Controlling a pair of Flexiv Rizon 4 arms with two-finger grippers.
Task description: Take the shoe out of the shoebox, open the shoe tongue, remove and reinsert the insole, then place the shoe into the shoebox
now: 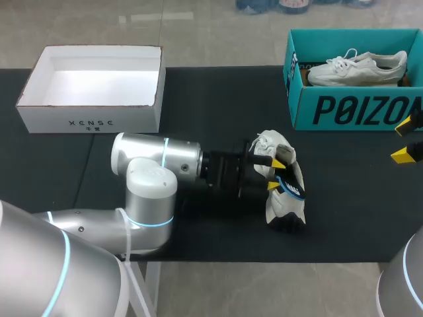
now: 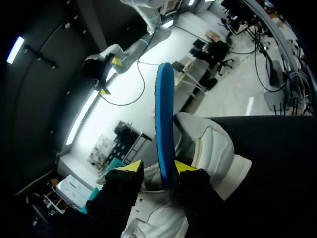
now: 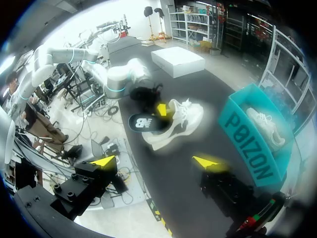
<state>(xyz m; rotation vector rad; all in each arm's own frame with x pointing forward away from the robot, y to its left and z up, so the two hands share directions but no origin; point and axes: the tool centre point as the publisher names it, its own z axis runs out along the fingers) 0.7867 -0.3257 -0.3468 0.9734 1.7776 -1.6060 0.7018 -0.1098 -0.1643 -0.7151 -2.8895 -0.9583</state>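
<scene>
Shoe is out of the box and lies on the black mat, right of centre and nearer than the teal box.

Insole is partly out, standing up from the shoe opening.

Left gripper is at the shoe, fingers part open. The insole sits between them against one finger, with a gap showing to the other. So it's not clamped, as far as I can see.

Right gripper is at the right edge, just near of the teal box. It's wide open and empty.

Handling (my judgement):
- **Insole:** thin foam, light and floppy, so it will fold if pushed from the end. Pinch flat at the heel end and feed it toe-first.
- **Shoe:** light, with a soft upper over a stiffer sole, and it slides easily on the mat. Hold it by the heel collar or sidewall, not the laces. The right gripper should brace it while the left works the insole.
- **Tongue:** soft, and it likely needs holding back or it will block the insole.

Counts:
- 2 shoes: one on the mat, and a second shoe inside the teal box
- 1 insole visible
- 2 boxes: the teal box far right, and a white box far left
- 2 grippers
</scene>
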